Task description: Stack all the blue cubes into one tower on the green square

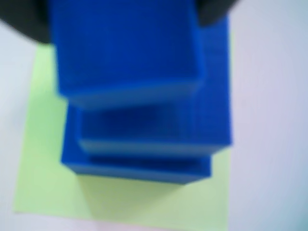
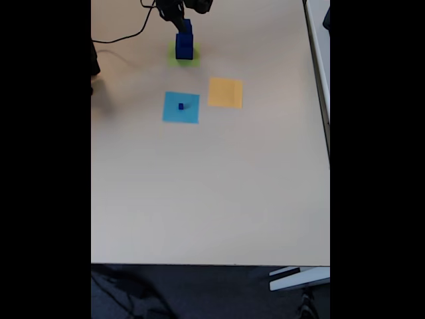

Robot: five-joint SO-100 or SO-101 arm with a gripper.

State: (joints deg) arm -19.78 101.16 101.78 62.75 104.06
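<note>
On the green square [image 2: 183, 55], far end of the desk [image 2: 212, 186]: the tower [image 2: 184, 44], two blue cubes stepped large to small, a smaller third over them, matte and sharp-edged. My tool [image 2: 180, 25] sits at the top cube [image 1: 126, 45]; the wrist view is blurred and crops its dark fingers, and though it stands a little open, I cannot tell whether it holds the cube. Nearer than the green square: tiny blue cube [image 2: 180, 106] on the flat light-blue square [image 2: 181, 107]; orange-yellow square [image 2: 225, 92] beside it.

Blue cubes [image 1: 130, 48] matt; green square [image 1: 43, 159] paper-thin, matt.
</note>
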